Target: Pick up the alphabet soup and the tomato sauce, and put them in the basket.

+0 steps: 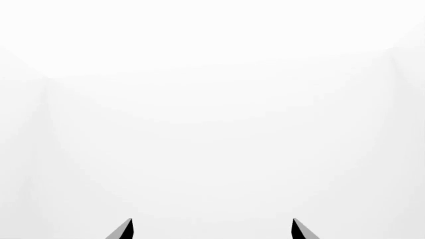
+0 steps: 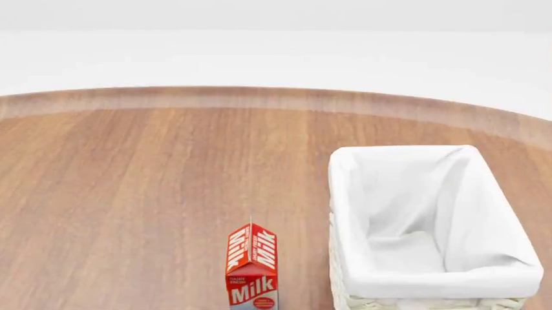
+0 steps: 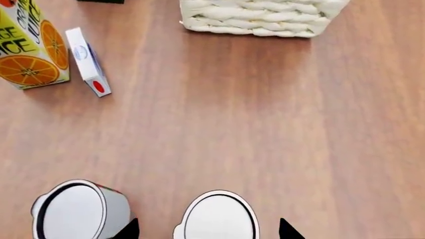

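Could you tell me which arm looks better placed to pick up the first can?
The right. Its wrist view shows the right gripper open over a silver-topped can between its fingertips, another can beside it. The left gripper faces only blank white.

The left gripper [image 1: 212, 230] shows two dark fingertips spread wide apart, nothing between them. The right gripper [image 3: 209, 230] also stands spread, fingertips straddling an upright silver-topped can [image 3: 219, 217]; contact cannot be told. Neither arm appears in the head view.
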